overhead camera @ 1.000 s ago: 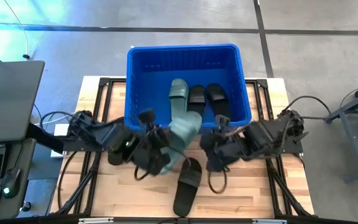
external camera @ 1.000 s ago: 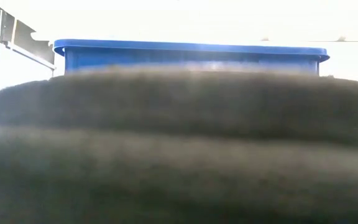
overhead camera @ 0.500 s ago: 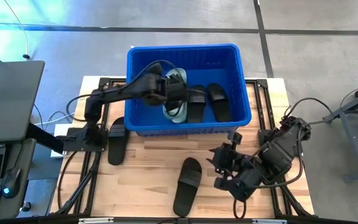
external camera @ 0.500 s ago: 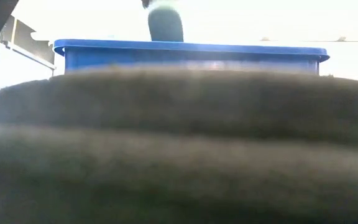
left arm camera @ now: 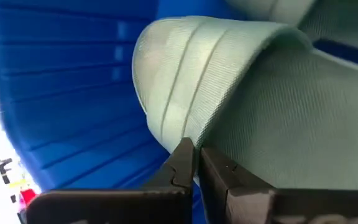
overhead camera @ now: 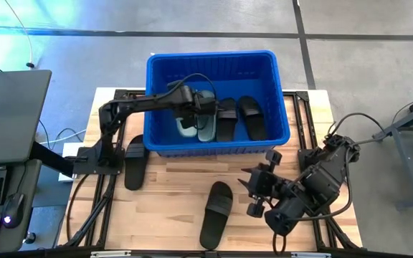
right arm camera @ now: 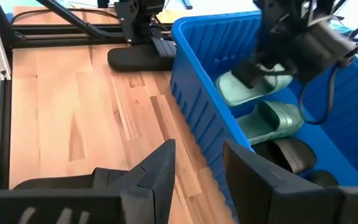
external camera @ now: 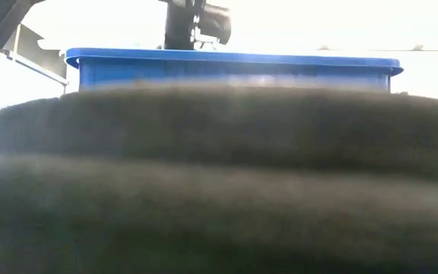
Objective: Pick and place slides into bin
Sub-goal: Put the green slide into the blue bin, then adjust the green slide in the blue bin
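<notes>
The blue bin [overhead camera: 271,86] stands at the table's far middle. My left gripper [overhead camera: 194,107] reaches into it from the left and is shut on a sage green slide [right arm camera: 257,90] near the bin's left wall. The second green slide [overhead camera: 206,123] and two black slides [overhead camera: 226,118] [overhead camera: 252,117] lie on the bin floor. One black slide [overhead camera: 216,211] lies on the table in front of the bin, another [overhead camera: 134,163] to the left of the bin. My right gripper [overhead camera: 253,193] is open and empty over the table's near right. My left gripper pinches the edge of the green slide's wide strap [left arm camera: 197,134] between its two fingers [left arm camera: 182,158]. It comes from above, slanting down into the bin. The slide hangs tilted below the fingers inside the bin; whether it touches the bin floor I cannot tell.
In the low view a dark blurred shape close to the camera hides the table; only the bin's rim [external camera: 234,59] and my left arm [external camera: 196,23] show above it. A laptop [overhead camera: 6,115] stands left of the table. Bare wood [right arm camera: 73,124] lies ahead of my right gripper.
My left gripper has carried the green slide from over the bin's near wall down inside toward the bin's left wall. My right gripper has drawn back from the bin toward the table's near right corner.
</notes>
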### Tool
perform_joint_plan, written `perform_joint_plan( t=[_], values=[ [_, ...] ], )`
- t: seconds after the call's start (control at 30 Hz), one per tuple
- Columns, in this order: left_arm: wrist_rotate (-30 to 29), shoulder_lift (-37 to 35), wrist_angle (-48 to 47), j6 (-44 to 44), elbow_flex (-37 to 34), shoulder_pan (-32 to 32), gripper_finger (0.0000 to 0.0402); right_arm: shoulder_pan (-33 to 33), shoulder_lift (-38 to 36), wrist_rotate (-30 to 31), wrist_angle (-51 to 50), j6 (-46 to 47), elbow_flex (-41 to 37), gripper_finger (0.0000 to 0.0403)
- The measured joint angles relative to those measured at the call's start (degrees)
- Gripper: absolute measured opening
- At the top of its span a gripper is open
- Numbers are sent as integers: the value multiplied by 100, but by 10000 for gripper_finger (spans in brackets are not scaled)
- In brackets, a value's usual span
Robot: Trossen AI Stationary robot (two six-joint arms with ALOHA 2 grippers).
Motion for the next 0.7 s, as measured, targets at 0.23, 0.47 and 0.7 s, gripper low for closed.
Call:
perform_joint_plan(
  t=[0.23, 0.47, 0.7],
  values=[
    [183, -7, 0, -19, -681, 296, 18, -62, 0, -60, 0, 3, 0, 123],
    [973, -13, 186, 1059, -902, 457, 49, -62, 0, 128, 0, -47, 0, 123],
    [1200, -13, 198, 1321, -878, 442, 107, -64, 0, 225, 0, -106, 0, 123]
  ],
)
